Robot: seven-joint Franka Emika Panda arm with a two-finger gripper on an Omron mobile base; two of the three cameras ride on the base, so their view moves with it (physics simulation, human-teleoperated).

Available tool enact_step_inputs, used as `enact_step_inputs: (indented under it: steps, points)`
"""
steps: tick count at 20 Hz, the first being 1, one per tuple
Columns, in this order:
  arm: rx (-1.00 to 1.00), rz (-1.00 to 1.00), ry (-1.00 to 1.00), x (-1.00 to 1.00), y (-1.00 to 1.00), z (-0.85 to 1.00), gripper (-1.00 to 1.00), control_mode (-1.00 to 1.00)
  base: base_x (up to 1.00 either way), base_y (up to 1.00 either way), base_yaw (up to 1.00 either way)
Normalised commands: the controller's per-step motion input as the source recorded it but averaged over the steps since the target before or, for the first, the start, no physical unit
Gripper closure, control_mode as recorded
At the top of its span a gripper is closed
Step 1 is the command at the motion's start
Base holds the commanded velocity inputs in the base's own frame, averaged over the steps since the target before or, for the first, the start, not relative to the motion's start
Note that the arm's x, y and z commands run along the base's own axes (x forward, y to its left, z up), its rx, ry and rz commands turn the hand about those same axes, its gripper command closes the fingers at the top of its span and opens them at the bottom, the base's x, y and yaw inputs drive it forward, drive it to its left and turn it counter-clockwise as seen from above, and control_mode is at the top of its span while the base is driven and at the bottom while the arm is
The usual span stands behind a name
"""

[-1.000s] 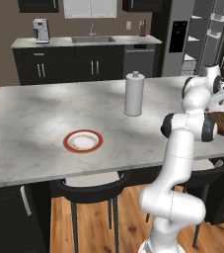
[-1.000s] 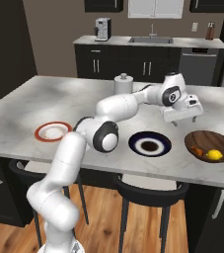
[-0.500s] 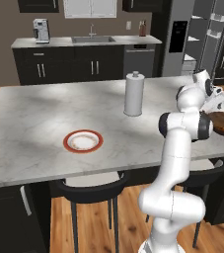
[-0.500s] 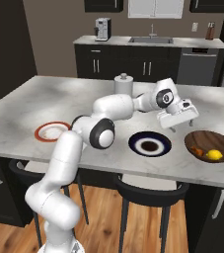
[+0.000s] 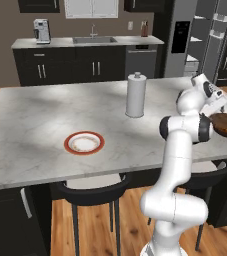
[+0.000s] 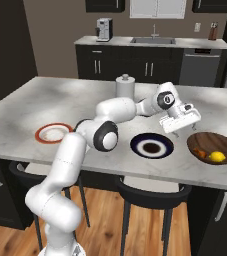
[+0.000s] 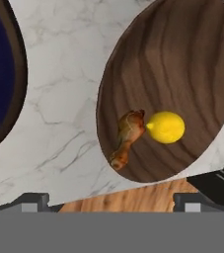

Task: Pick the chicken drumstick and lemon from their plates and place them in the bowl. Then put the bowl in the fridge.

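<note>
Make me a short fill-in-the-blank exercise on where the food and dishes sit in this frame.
1. The lemon and the chicken drumstick both lie in the wooden ____.
2. The plate nearest the bowl has a dark ____ rim.
3. The orange-rimmed plate has ____ on it.
4. The claw, above the counter beside the bowl, is ____.

Missing words: bowl; navy; nothing; open

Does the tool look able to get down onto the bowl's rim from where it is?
Probably yes. The open tool hangs just beside the bowl, nothing lies between them, and the lemon and drumstick sit inside, off the rim.
</note>
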Motion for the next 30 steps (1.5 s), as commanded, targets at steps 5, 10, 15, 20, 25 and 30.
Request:
enact_step_inputs:
  steps: [5, 10, 15, 20, 25, 30]
  points:
    - [-0.02, -0.01, 0.11, -0.05, -0.03, -0.15, -1.0, -1.0, 0.0, 0.0, 0.0]
    - [0.0, 0.0, 0.08, -0.07, -0.03, -0.13, -1.0, -1.0, 0.0, 0.0, 0.0]
    - [0.0, 0.0, 0.0, -0.27, -0.14, -0.11, -1.0, -1.0, 0.0, 0.0, 0.0]
    - [0.01, 0.0, 0.0, -0.32, -0.05, -0.17, -1.0, -1.0, 0.0, 0.0, 0.0]
    - [0.01, 0.0, -0.01, -0.26, 0.04, -0.2, -1.0, -1.0, 0.0, 0.0, 0.0]
    - [0.0, 0.0, -0.07, -0.2, 0.12, -0.25, -1.0, -1.0, 0.0, 0.0, 0.0]
